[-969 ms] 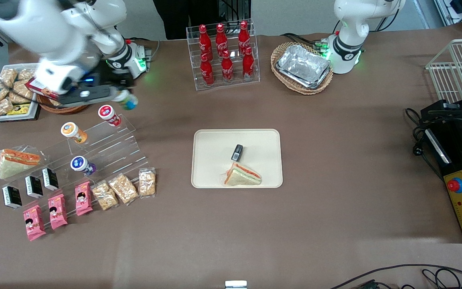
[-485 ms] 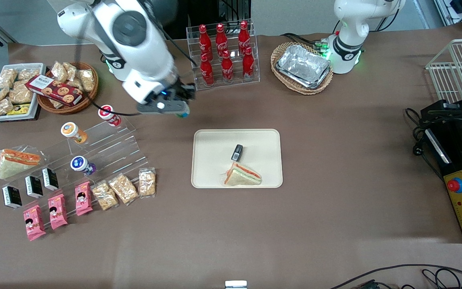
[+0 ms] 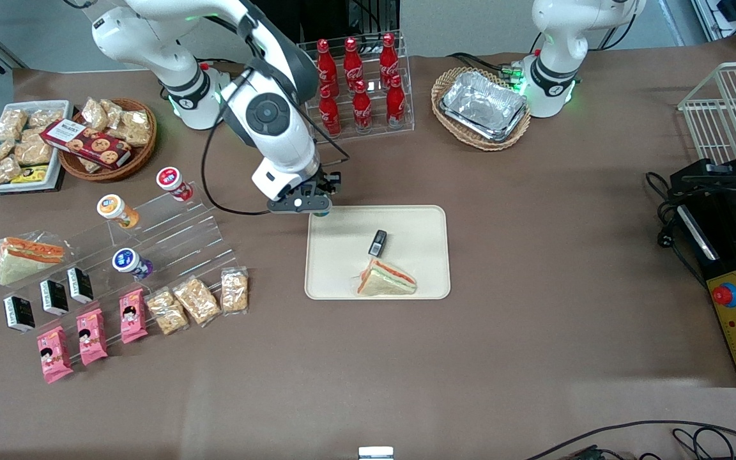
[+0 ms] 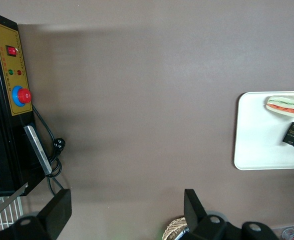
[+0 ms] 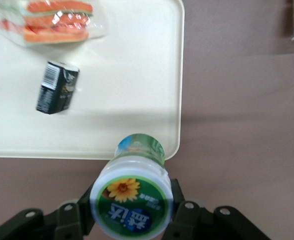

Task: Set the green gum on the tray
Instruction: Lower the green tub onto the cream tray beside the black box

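My right gripper point(image 3: 315, 208) hangs well above the corner of the cream tray point(image 3: 336, 281) that lies toward the working arm's end and farthest from the front camera. It is shut on the green gum point(image 5: 132, 199), a small bottle with a green-rimmed white lid and a sunflower picture. In the front view only a sliver of the green gum point(image 3: 321, 214) shows under the gripper. In the right wrist view the bottle hangs over the tray's rim point(image 5: 179, 100). A wrapped sandwich point(image 3: 386, 280) and a small black pack point(image 3: 377, 243) lie on the tray.
A clear stepped rack point(image 3: 170, 236) holds red-lidded point(image 3: 170, 180), orange-lidded point(image 3: 112, 208) and blue-lidded point(image 3: 126, 261) bottles toward the working arm's end. A cola bottle rack point(image 3: 356, 86) and a foil tray in a wicker basket point(image 3: 483, 107) stand farther from the front camera.
My right gripper has carried the green gum from above the stepped rack sideways to the tray's corner and lowered. The things on the tray have not moved.
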